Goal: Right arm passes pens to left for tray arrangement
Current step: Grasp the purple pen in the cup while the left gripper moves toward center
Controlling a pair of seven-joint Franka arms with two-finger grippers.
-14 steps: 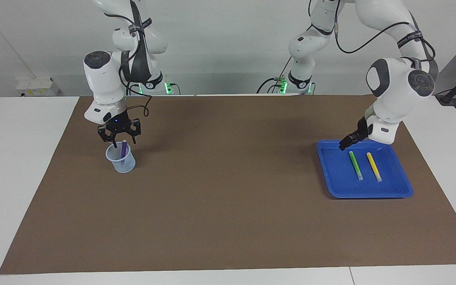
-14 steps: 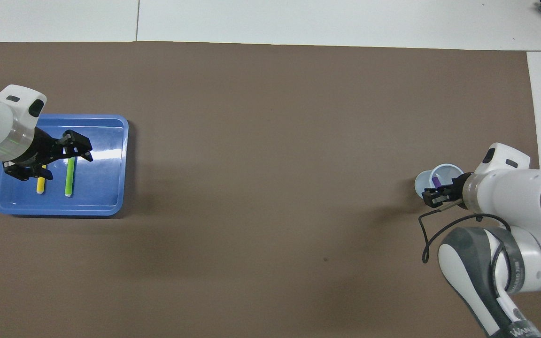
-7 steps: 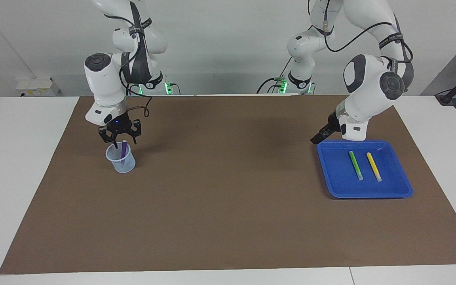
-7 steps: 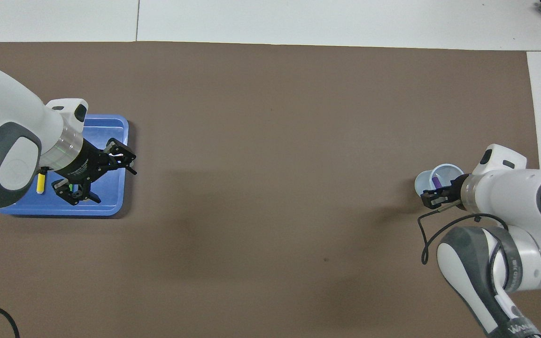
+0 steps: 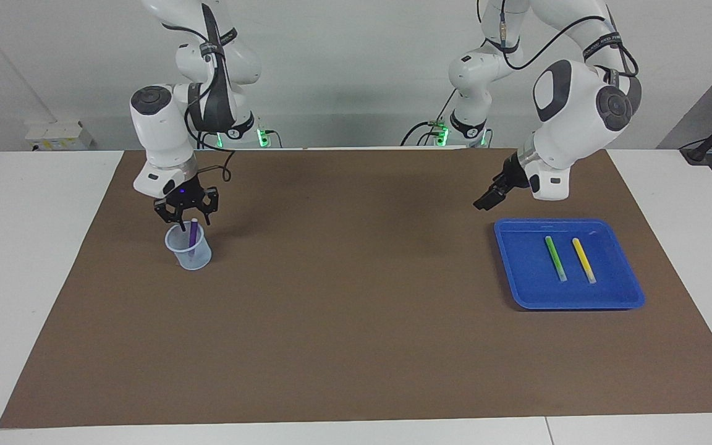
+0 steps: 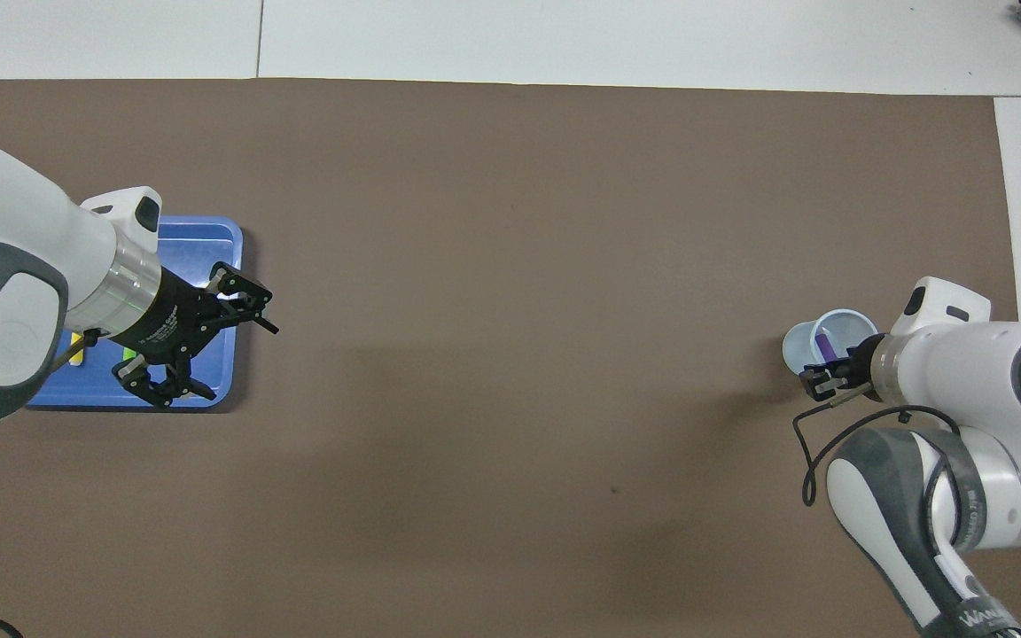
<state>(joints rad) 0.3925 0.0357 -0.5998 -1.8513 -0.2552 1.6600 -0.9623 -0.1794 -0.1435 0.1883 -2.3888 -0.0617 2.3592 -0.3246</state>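
The purple pen [image 5: 193, 237] stands nearly upright in the cup [image 5: 189, 250], its long axis pointing up into the right gripper [image 5: 185, 217], which hangs directly above with jaws partly spread and empty (closing looks imminent). The left gripper [image 5: 483, 201], open and holding nothing, hovers just beside the tray [image 5: 615, 301], where the green pen [image 5: 555, 258] and yellow pen [image 5: 583, 260] lie parallel.
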